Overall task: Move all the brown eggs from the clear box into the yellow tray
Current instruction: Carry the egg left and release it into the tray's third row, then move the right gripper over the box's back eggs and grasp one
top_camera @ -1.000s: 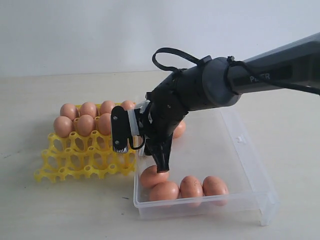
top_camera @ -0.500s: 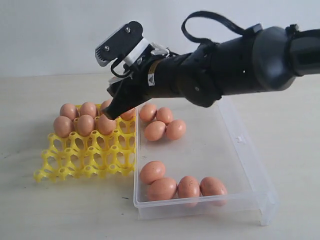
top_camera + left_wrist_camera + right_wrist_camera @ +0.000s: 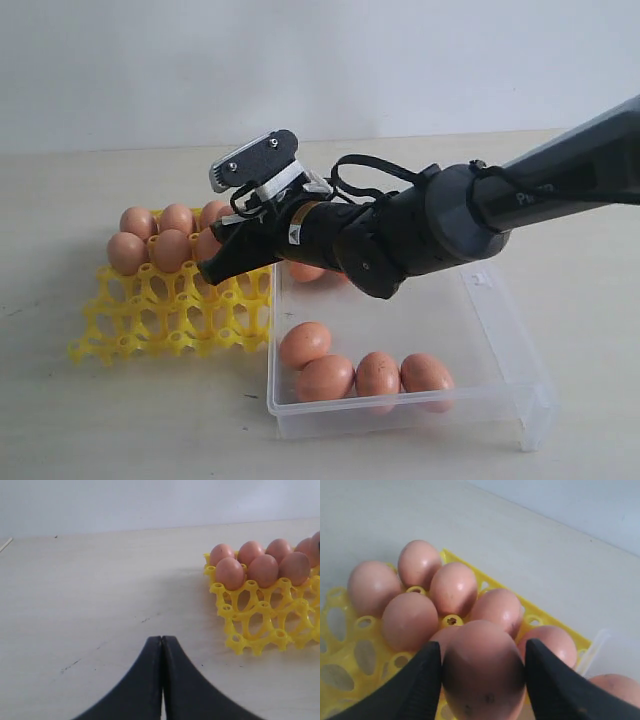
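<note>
My right gripper [image 3: 482,647] is shut on a brown egg [image 3: 482,672], one black finger on each side of it. It hangs low over the yellow tray [image 3: 150,320], beside the several eggs [image 3: 165,240] that fill the tray's back cups. The arm reaches left across the clear box [image 3: 500,345] and hides the box's far end. Several brown eggs [image 3: 365,372] lie at the box's near end. My left gripper [image 3: 162,639] is shut and empty, held well above bare table to the side of the yellow tray [image 3: 250,625].
The tray's front cups [image 3: 170,325] stand empty. The box's near wall [image 3: 400,415] and right corner [image 3: 535,410] stick out toward the front. The light tabletop [image 3: 120,420] runs around both.
The right gripper rose out of the clear box with an egg, swung left over the tray, and has now come down low over the tray's right side.
</note>
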